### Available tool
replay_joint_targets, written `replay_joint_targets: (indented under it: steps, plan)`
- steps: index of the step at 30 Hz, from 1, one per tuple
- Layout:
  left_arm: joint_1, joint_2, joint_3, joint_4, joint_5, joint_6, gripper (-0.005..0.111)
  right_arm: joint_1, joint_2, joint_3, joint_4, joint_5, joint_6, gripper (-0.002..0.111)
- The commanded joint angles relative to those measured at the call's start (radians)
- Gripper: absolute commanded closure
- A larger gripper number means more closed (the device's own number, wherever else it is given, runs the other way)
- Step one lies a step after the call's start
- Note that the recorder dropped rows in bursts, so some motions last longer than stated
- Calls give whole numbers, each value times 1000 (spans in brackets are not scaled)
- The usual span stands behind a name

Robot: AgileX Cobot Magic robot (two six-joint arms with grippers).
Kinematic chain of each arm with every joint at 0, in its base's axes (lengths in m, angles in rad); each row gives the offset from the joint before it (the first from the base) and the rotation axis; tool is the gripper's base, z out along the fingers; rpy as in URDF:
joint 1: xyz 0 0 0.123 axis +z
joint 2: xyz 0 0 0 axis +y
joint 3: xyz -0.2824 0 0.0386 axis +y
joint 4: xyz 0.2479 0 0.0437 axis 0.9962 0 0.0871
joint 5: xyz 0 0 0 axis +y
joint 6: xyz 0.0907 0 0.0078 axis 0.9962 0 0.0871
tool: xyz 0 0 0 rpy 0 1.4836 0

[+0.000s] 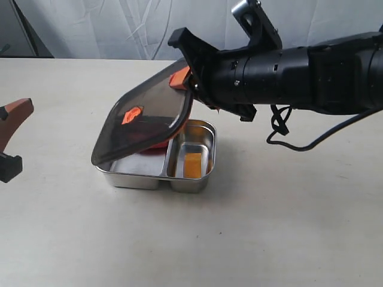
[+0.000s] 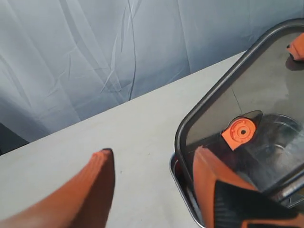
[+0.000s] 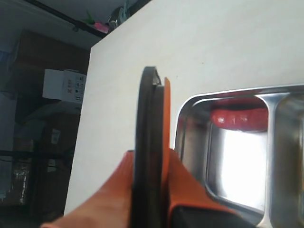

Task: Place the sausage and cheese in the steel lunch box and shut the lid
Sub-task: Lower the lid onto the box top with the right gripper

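Note:
The steel lunch box (image 1: pixel 194 183) sits mid-table. In its narrow compartment lies the yellow-orange cheese (image 1: pixel 192 164). The red sausage (image 3: pixel 239 117) lies in the wide compartment, mostly behind the lid in the exterior view. My right gripper (image 1: pixel 185 81) is shut on the far edge of the dark translucent lid (image 1: pixel 152 113), holding it tilted over the box, its low corner (image 1: pixel 99 158) near the box's left rim. The lid's orange valve tab (image 1: pixel 131 115) shows. The lid is edge-on (image 3: pixel 151 142) between the right fingers. My left gripper (image 2: pixel 152 164) stands open to the left of the box (image 2: pixel 183 190), holding nothing.
White cloth (image 1: pixel 119 27) hangs behind the cream table (image 1: pixel 269 227). The right arm (image 1: pixel 299 72) stretches over the table's back right, with a black cable (image 1: pixel 287 134) drooping beneath it. Dark shelving and boxes (image 3: pixel 52 95) stand beyond the table's edge.

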Motion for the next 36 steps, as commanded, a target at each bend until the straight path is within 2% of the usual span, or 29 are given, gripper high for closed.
replay_joint_targets:
  steps: [1,12,36]
  plan:
    - [-6,9,4,-23,-55,-6,58,-4,1,-42,7,-42,-10,109]
    - [-6,9,4,-23,-63,-6,58,-4,106,-48,7,5,13,109]
    - [-6,9,4,-23,-74,-6,58,-2,88,-106,7,7,16,109]
